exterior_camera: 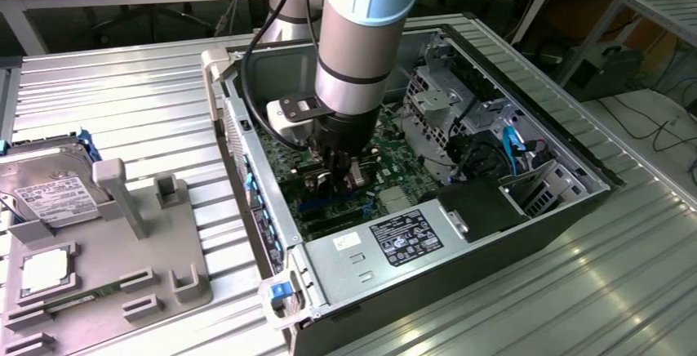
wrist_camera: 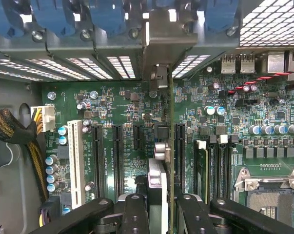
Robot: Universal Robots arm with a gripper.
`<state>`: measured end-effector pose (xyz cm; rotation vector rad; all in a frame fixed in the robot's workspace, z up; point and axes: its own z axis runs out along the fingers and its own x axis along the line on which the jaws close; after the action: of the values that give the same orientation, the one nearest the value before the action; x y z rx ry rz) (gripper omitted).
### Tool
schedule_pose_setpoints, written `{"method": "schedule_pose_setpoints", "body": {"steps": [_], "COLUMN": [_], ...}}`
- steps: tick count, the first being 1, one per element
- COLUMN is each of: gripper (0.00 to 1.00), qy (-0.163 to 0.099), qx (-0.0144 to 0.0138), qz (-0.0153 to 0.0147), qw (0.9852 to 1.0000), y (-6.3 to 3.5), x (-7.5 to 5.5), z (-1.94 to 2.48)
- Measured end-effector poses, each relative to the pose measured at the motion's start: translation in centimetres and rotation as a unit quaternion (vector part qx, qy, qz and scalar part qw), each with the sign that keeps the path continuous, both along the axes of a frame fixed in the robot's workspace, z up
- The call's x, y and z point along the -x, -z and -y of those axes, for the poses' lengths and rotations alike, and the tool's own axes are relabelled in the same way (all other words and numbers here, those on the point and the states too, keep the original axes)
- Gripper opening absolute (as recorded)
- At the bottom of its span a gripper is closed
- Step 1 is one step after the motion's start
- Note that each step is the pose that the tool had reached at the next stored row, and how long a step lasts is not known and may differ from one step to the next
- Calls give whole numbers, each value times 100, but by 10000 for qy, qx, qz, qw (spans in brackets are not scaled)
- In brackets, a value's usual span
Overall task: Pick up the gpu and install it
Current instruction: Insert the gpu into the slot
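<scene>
slot covers (wrist_camera: pixel 88 68) ahead, memory sticks (wrist_camera: pixel 212 168) flanking

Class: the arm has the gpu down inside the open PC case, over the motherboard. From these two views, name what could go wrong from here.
1. The gpu, held edge-on in the gripper, hangs over the slots; a slight offset could press it onto the board beside a slot.
2. Its bracket sits close to the case's rear openings and could catch there.
3. Capacitors and the RAM stick stand close by; a tilt might knock them.
</scene>
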<state>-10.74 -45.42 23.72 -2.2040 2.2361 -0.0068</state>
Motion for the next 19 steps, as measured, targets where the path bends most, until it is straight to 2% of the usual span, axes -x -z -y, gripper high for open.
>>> {"method": "schedule_pose_setpoints", "body": {"steps": [19], "gripper": [28], "qy": [-1], "qx": [-1], "qz": [0], "qw": [10000], "y": [11], "x": [5], "z": [0]}}
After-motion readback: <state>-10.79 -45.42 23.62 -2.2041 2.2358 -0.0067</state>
